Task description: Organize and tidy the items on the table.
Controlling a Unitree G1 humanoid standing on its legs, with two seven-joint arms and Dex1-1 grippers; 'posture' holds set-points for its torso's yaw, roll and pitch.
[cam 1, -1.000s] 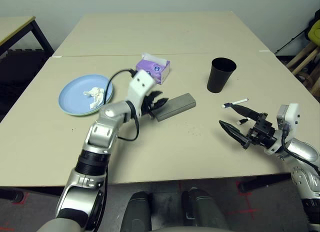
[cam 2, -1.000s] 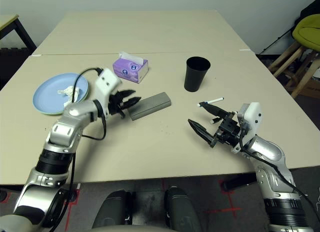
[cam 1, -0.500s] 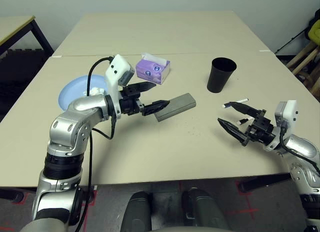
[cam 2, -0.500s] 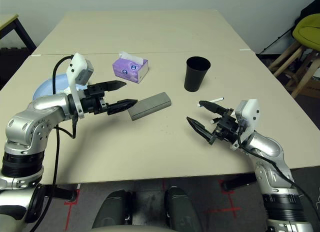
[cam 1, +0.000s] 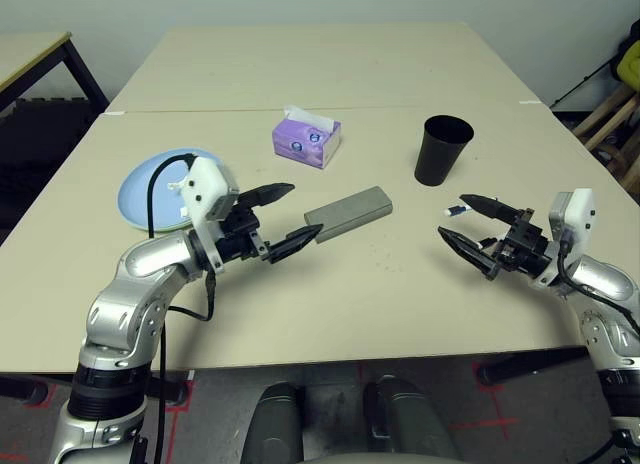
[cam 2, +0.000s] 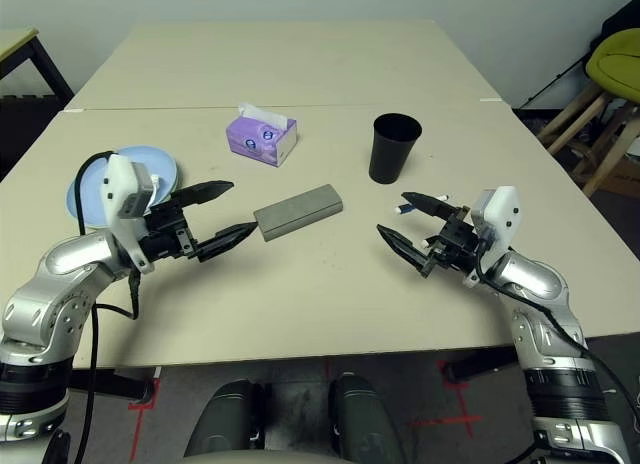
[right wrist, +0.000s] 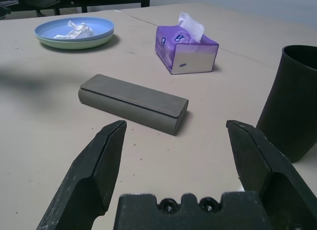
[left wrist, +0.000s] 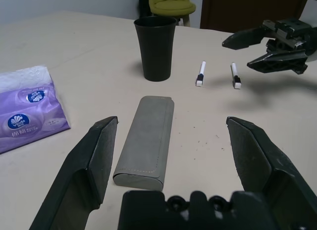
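The grey glasses case (cam 1: 348,213) lies closed near the middle of the table (cam 1: 330,294). My left gripper (cam 1: 303,210) is open just off its near-left end, touching nothing. Light blue and pale green plates (cam 1: 145,187) are stacked at the left, with crumpled white tissue (right wrist: 77,28) on top. A purple tissue box (cam 1: 306,137) sits behind the case, and a black tumbler (cam 1: 441,150) stands upright to the right. Two thin white pens (left wrist: 200,74) (left wrist: 236,75) lie side by side beneath my right gripper (cam 1: 452,217), which hovers open and empty.
A second beige table (cam 1: 300,59) butts against the far edge. A black-legged table (cam 1: 40,54) stands at the far left. A yellow-green chair (cam 2: 620,54) and wooden legs are beyond the right edge. Bare tabletop lies in front of the case.
My left gripper was against the case's left end; it has opened wider and drawn back toward me. The case stays put. The right gripper has edged slightly toward the pens.
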